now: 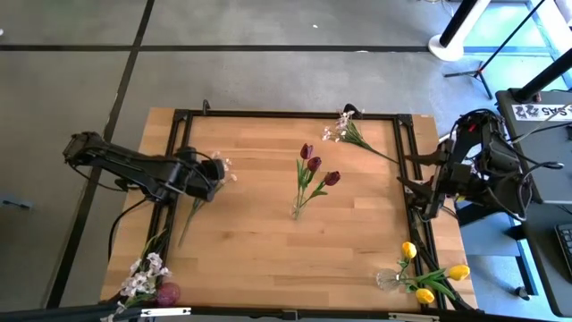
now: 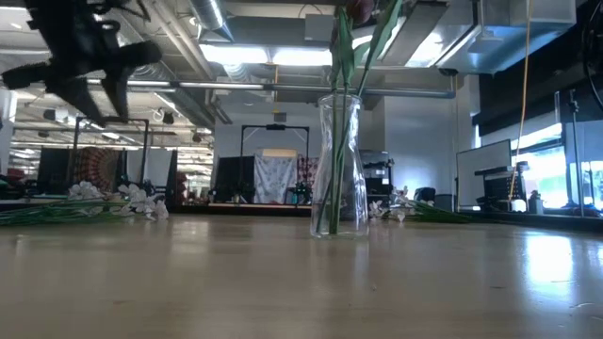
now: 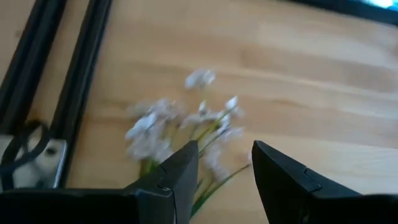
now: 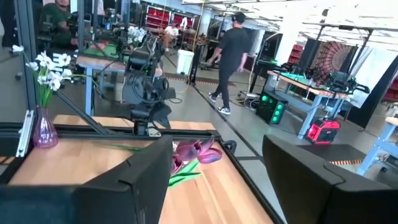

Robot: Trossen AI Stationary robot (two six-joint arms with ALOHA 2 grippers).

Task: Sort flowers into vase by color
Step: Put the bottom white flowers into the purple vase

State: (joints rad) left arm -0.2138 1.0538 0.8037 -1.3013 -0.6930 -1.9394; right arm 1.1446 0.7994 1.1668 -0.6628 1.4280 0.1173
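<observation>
The left gripper (image 1: pixel 214 172) hangs over a white-pink spray (image 1: pixel 221 165) at the left middle of the high view, its fingers (image 3: pixel 177 171) open and empty, the blossoms showing between and beyond them in the left wrist view; the green stem (image 1: pixel 190 219) trails down the frame toward the lower left of the desk (image 1: pixel 259 233). A second white-pink spray (image 1: pixel 344 128) lies near the upper right edge; the dark red tulips (image 1: pixel 315 166) stand in a clear vase (image 2: pixel 339 165) at centre; yellow tulips (image 1: pixel 429 282) sit in a vase at the lower right, and white blossoms already fill a pink vase (image 1: pixel 166 292) at the lower left. The right gripper (image 1: pixel 427 199) waits at the right edge, fingers apart and holding nothing. The spray is probably very light and floppy, its tiny blossoms easily crushed or shed; the thin stem likely bends and may slip or roll under a loose pinch. The best hold is probably on the stem just below the blossoms, across its width, so the long tail hangs down for the vase mouth.
</observation>
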